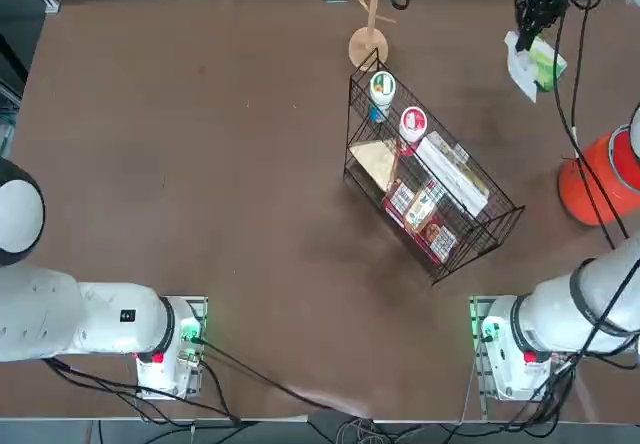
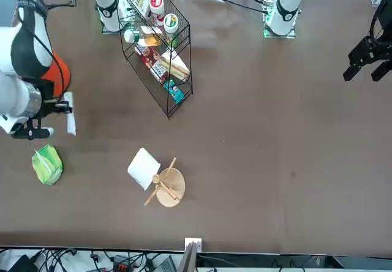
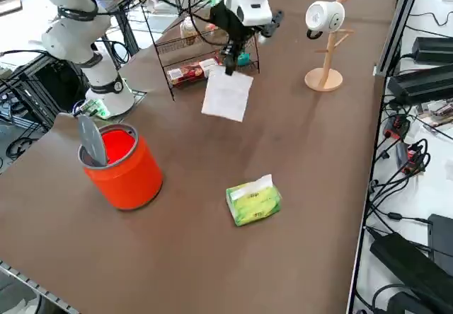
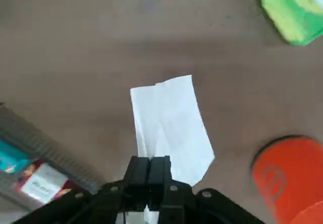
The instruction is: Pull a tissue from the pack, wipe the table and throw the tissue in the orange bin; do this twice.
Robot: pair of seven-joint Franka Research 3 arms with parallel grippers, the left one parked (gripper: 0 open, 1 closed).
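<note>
Tissue pinched by one edge in the right hand, whose two fingers are pressed together on it — the white sheet hangs free in the air above the dark-brown worktop, clear of the surface, so the wiping stroke appears not to have begun at this instant. Holding the sheet by its top edge lets the loose part drape downward, which would suit dragging it across the worktop. The green tissue pack lies flat near the worktop's edge, a white tuft standing out of its top slot, ready for a further pull. The orange bin stands upright near the pack but apart from it; a grey flap leans inside its rim, and no tissue can be made out within. The black wire basket rack — holding cups, boxes and packets — stands well apart from the pack.
</note>
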